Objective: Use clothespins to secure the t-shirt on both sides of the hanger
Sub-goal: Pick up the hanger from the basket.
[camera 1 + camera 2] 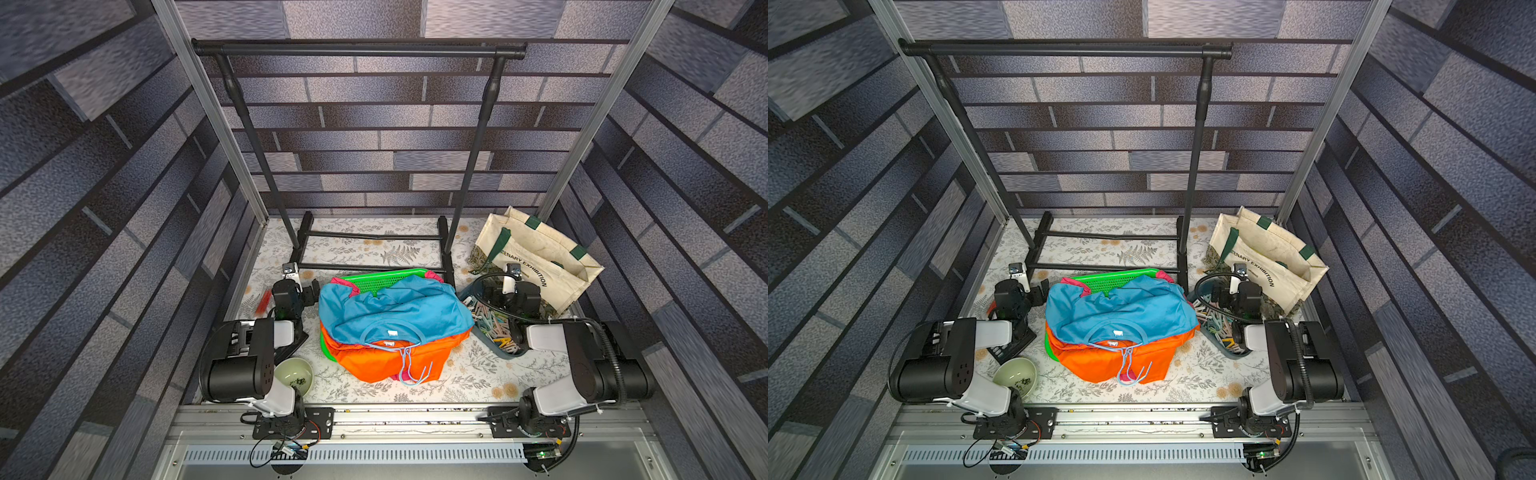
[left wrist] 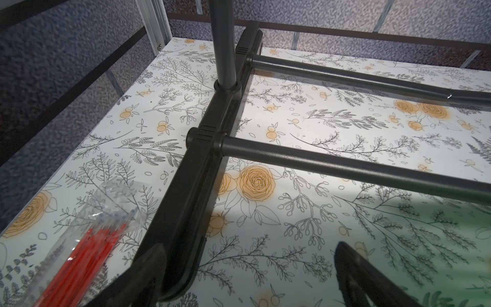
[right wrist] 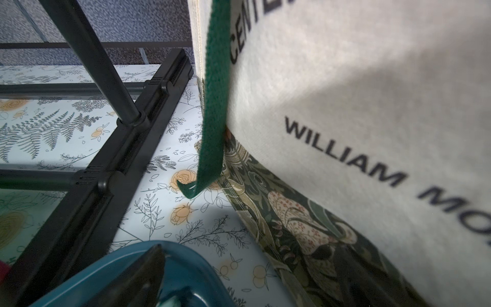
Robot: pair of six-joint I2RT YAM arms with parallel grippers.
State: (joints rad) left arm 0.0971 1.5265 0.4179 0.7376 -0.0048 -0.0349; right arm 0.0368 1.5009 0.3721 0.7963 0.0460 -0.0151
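Both arms sat low over the white flower-print tabletop (image 1: 478,374). The left gripper (image 2: 249,247) had its jaws spread wide with nothing between them, and it hung just above the table, facing the foot of the black metal garment rack (image 1: 357,50). A clear plastic bag of thin red sticks (image 2: 79,260) lay right beside that foot.

The right gripper (image 3: 249,255) looked wide open and empty too, though only one of its fingers (image 3: 148,265) was easy to make out in the wrist view; the other side was lost in shadow. It hovered over the far end of the dark teal plastic tray (image 3: 87,271), close up against the cream canvas tote bag with green handles (image 1: 540,257).

The small pastel spring clothespins (image 1: 492,326) were all heaped in that tray, under the right arm, in both top views (image 1: 1214,322); none were clipped to anything that I could see.

The sky-blue t-shirt (image 1: 395,311) was crumpled on top of the pile in the bright green plastic laundry basket (image 1: 386,279), between the two arms. It lay over an orange garment with a light blue drawstring (image 1: 386,361); a bit of pink fabric poked out at the back.

A pale green ceramic bowl (image 1: 293,374) with dark flecks inside sat near the left arm's base.
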